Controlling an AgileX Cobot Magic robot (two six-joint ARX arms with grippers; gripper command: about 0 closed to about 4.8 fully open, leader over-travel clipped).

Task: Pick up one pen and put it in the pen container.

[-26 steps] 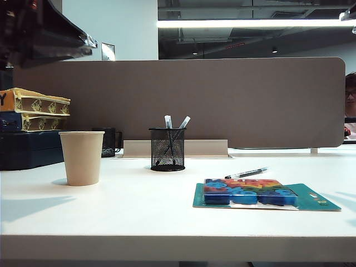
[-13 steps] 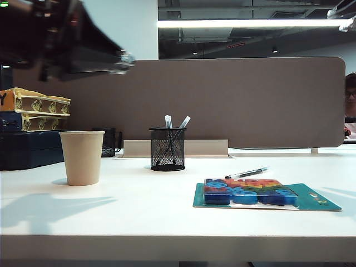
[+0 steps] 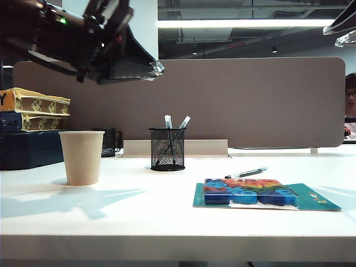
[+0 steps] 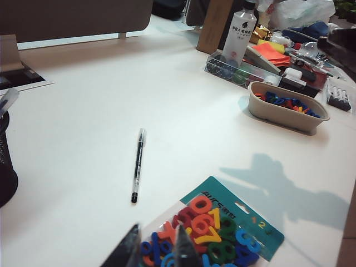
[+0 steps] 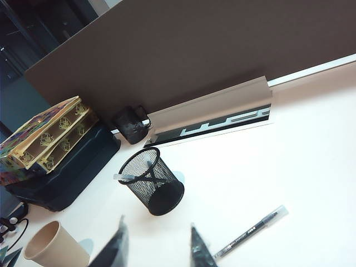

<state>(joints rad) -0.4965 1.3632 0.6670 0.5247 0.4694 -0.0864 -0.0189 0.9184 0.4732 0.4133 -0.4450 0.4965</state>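
A slim black pen (image 3: 246, 173) with a pale cap lies flat on the white table, just behind the foam-number pack. The pen container (image 3: 167, 149), a black mesh cup, stands mid-table with two pens leaning in it. High at the upper left my left gripper (image 3: 157, 67) hangs well above the table. The left wrist view has the pen (image 4: 137, 165) ahead of the open left gripper (image 4: 156, 253), nothing between its fingers. My right gripper (image 5: 157, 247) is open and empty too, above the table, with the container (image 5: 153, 182) and pen (image 5: 253, 231) beyond it. Only its tip (image 3: 346, 33) shows at the exterior's top right.
A beige paper cup (image 3: 82, 157) stands left of the container, a dark mug (image 3: 108, 142) and stacked boxes (image 3: 33, 119) behind it. The colourful foam-number pack (image 3: 250, 192) lies front right. A brown divider (image 3: 250, 100) closes the back. A tray (image 4: 286, 105) and bottle (image 4: 239, 30) sit farther off.
My left arm has swung in from the upper left and reached further right above the table. The right arm's tip has dropped a little into the top right corner. The table's objects stay put.
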